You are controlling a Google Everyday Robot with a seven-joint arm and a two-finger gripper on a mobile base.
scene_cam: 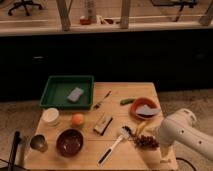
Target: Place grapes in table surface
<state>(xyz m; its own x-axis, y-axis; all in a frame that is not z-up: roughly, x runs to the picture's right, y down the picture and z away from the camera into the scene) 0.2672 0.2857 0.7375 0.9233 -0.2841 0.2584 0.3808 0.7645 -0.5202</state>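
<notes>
The grapes [145,142] are a small dark purple cluster at the right front of the light wooden table surface [115,157]. My white arm comes in from the right, and my gripper [156,141] is at the right side of the cluster, close against it. The grapes rest on the wood.
A green tray [52,96] with a grey sponge [75,94] stands at the back left. Also on the table: a maroon bowl [69,142], an orange [77,119], a white cup [50,116], a metal cup [38,143], a white brush [114,147], a red bowl [143,108], a green pepper [126,101], a small block [103,124].
</notes>
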